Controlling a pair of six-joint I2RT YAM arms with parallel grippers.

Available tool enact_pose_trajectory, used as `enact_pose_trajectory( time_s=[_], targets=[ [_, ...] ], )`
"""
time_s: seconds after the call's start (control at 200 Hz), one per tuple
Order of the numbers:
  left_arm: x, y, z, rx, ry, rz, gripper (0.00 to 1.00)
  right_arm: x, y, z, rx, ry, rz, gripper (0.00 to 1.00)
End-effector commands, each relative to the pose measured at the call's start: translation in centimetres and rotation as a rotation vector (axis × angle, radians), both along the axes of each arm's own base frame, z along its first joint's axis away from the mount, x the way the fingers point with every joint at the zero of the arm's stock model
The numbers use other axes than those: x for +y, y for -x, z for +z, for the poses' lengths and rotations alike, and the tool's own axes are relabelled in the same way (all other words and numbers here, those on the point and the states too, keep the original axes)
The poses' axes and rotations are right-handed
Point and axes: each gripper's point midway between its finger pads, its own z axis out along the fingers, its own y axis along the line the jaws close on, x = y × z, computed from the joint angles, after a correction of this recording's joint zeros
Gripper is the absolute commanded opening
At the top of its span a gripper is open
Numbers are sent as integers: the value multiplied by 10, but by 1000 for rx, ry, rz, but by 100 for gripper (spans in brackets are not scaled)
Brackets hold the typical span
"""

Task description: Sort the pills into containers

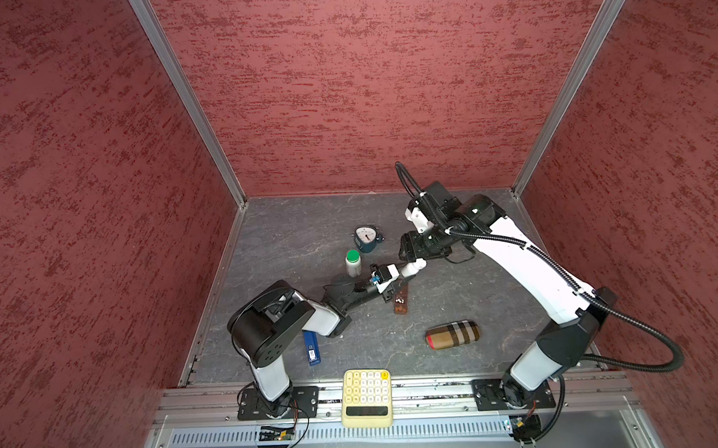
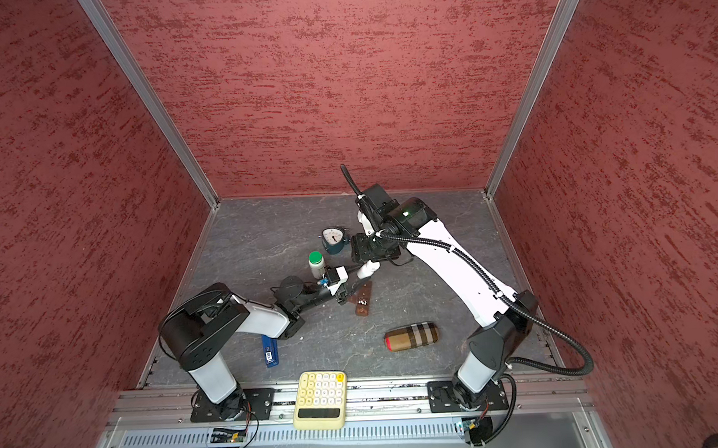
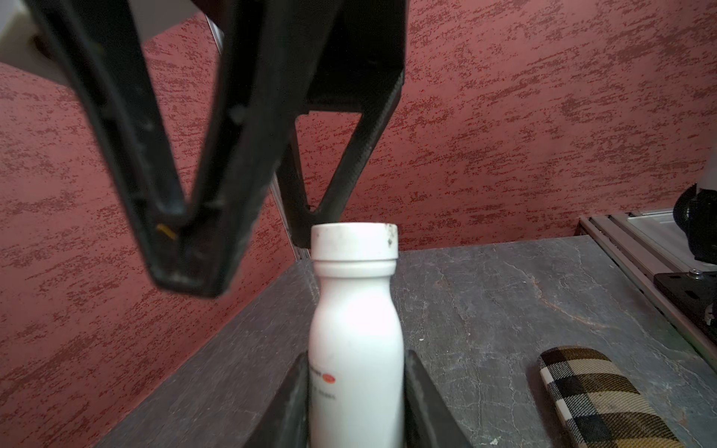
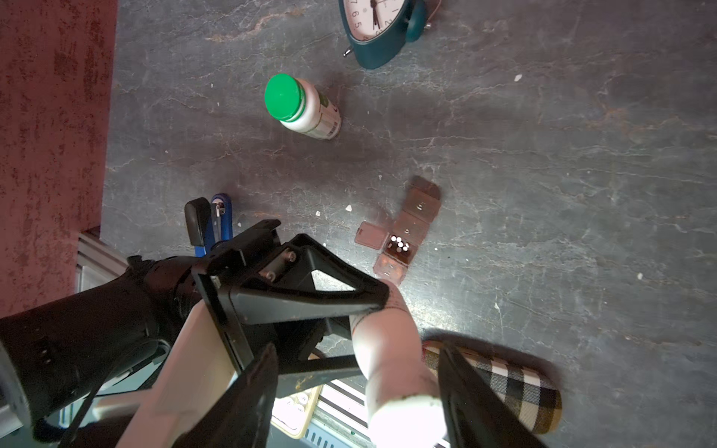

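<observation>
My left gripper (image 3: 355,411) is shut on the body of a white bottle (image 3: 355,341), held tilted above the floor with its white cap toward my right arm. My right gripper (image 4: 357,355) is open around that cap: one finger is close beside the cap and the other stands well apart. The containers (image 4: 421,211), a brown strip, lie on the floor below in both top views (image 1: 400,308). One lid is flipped open, and several white pills (image 4: 399,245) lie in that compartment.
A green-capped bottle (image 1: 352,262) stands just left of the grippers, with a teal clock (image 1: 366,238) behind it. A plaid case (image 1: 451,334) lies front right and a blue object (image 1: 311,347) lies under my left arm. A yellow calculator (image 1: 366,397) sits on the front rail.
</observation>
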Motion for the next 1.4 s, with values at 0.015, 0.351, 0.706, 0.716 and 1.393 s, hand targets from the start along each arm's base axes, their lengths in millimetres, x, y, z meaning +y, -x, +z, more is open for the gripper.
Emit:
enact_pose_trajectory(
  time_s=[0.015, 0.351, 0.706, 0.716, 1.393],
  targets=[
    [3, 0, 10, -8, 23, 3, 0, 0, 10, 4, 2, -33, 34, 64],
    [5, -4, 7, -4, 19, 12, 0, -9, 32, -3, 35, -37, 31, 59],
    [5, -3, 6, 2, 17, 8, 0, -14, 26, -8, 21, 2, 8, 45],
    [6, -3, 6, 2, 17, 10, 0, -14, 26, -9, 22, 4, 7, 44],
    [0, 3, 2, -14, 3, 18, 0, -12, 12, -7, 26, -45, -132, 22]
  ],
)
